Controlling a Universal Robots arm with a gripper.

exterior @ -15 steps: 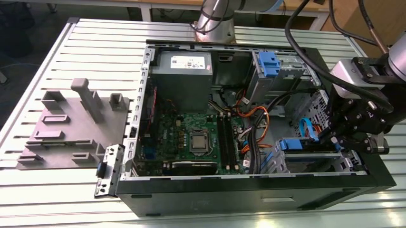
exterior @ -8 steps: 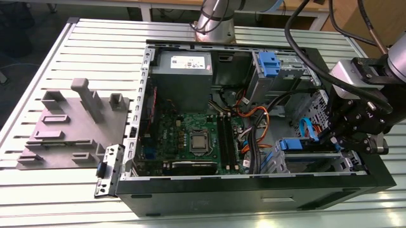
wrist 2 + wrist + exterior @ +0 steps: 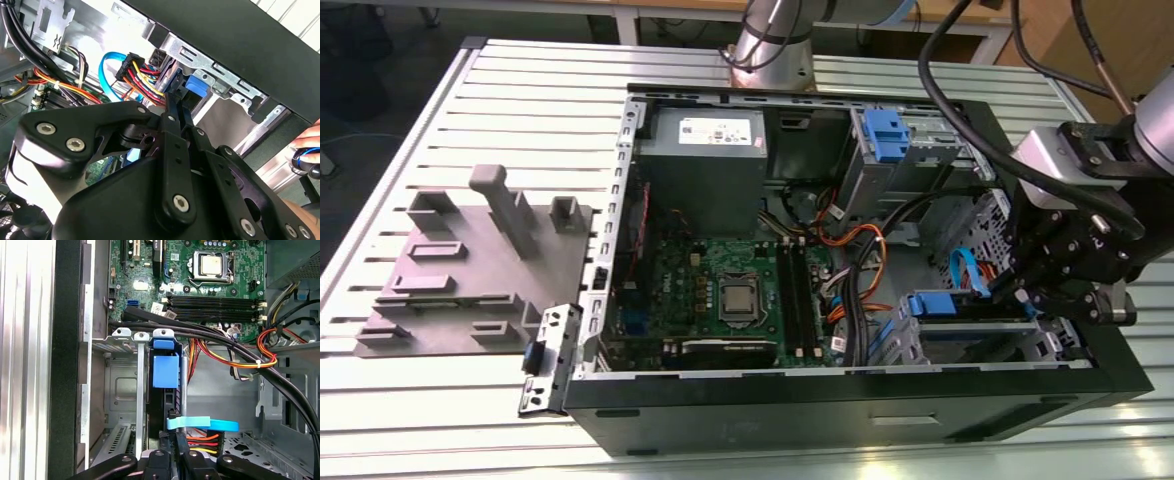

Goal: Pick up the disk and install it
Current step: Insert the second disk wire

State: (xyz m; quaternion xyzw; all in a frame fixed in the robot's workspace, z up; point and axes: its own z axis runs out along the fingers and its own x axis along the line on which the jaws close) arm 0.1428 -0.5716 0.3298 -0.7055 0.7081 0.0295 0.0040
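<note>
The disk point(image 3: 165, 371) stands on edge in the drive cage point(image 3: 120, 390) at the case's front corner, with its blue plastic end showing. In the exterior view the disk point(image 3: 941, 303) sits low at the exterior view's right. My gripper point(image 3: 1034, 300) hangs just beside it, inside the case. In both wrist views the black fingers point(image 3: 172, 117) run together up to the disk's cable end. The gripper point(image 3: 172, 437) is shut on the disk's near edge.
A blue flat cable point(image 3: 202, 424) and a bundle of red, yellow and black wires point(image 3: 145, 75) crowd the disk's end. Thick black cables point(image 3: 210, 337) cross over the motherboard point(image 3: 720, 290). A tall blue latch point(image 3: 887, 135) stands at the back. A person's hand point(image 3: 307, 145) is outside the case.
</note>
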